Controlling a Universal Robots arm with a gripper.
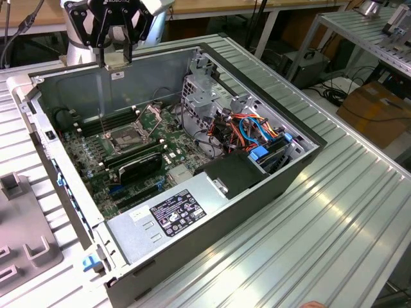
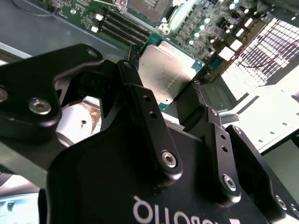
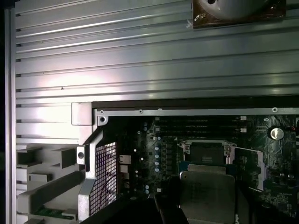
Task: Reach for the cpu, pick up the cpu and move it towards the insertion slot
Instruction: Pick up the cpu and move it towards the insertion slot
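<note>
Hand (image 1: 117,56) up at the far rim of the open computer case (image 1: 270,192), above the case's back wall in the exterior view. Black fingers (image 1: 103,48) closed on the cpu (image 1: 117,61), a small pale square held flat between them and lifted clear of the board.

Second wrist view: cpu (image 2: 168,72) seen close, silver lid with a green edge, pinched on two sides by the dark fingers (image 2: 133,93). Green motherboard (image 2: 210,23) lies beyond it, with long black memory slots (image 2: 121,28).

First wrist view: cpu (image 3: 207,193) hangs in the foreground, its pale lid partly covering the board beneath. Insertion slot (image 3: 205,151) sits just past it in that picture, silver frame around a dark centre, its load plate (image 3: 252,170) swung open to one side. Memory slots (image 3: 201,122) run along the case edge beyond the socket.

Exterior view again: insertion slot (image 1: 125,136) on the motherboard (image 1: 96,154), well below the hand and toward the exterior view's left half of the case. Hinged plate (image 1: 152,114) stands open beside it. Power supply (image 1: 170,215) with a label fills the near corner; drive cage (image 1: 205,96) and a tangle of orange and blue cables (image 1: 257,131) occupy the exterior view's right side. Case rests on a ribbed metal desk (image 1: 334,218). Grey fixture (image 1: 22,244) at the exterior view's left edge, cardboard box (image 1: 376,112) on the floor at the right.
</note>
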